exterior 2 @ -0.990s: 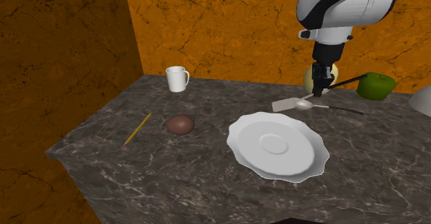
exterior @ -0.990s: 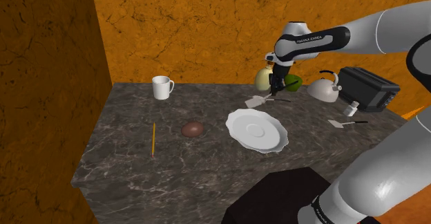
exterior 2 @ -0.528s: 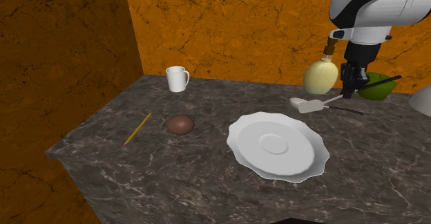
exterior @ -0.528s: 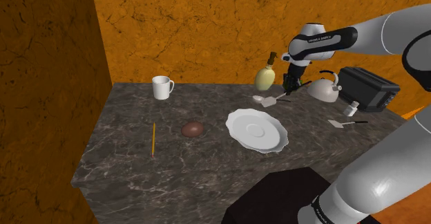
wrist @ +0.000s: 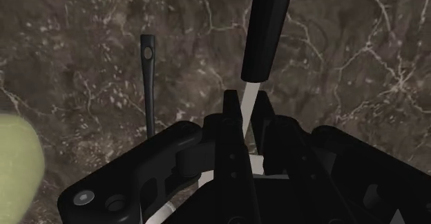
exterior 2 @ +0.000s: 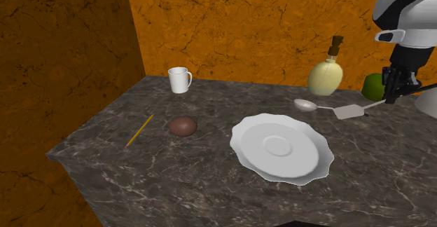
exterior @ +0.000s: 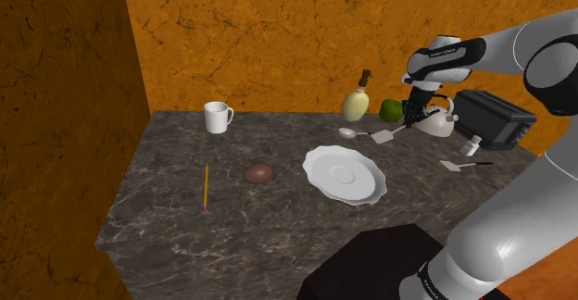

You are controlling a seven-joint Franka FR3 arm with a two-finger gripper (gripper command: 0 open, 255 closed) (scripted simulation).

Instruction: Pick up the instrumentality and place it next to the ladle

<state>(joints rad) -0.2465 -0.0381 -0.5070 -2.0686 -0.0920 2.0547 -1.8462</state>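
My gripper point(exterior: 410, 115) point(exterior 2: 393, 85) is shut on a spatula, clasping its thin white shaft point(wrist: 248, 108) just below the black handle point(wrist: 269, 22). The spatula's white blade point(exterior: 382, 137) point(exterior 2: 349, 111) hangs low over the dark marble counter, tilted, with the handle end higher. The ladle, with a grey bowl point(exterior: 347, 132) point(exterior 2: 305, 105) and a thin dark handle point(wrist: 148, 77), lies on the counter right beside the blade, on the side toward the mug.
A cream bottle point(exterior: 356, 104), a green apple point(exterior: 390, 110), a white kettle point(exterior: 435, 118) and a black toaster point(exterior: 496, 118) stand close around the gripper. A second spatula point(exterior: 456, 165), a white plate point(exterior: 345, 173), a brown lump point(exterior: 259, 172), a pencil point(exterior: 205, 185) and a mug point(exterior: 218, 117) lie elsewhere.
The gripper has carried the spatula toward the shoulder view's right, from over the ladle's bowl to past its handle. The ladle has stayed where it was.
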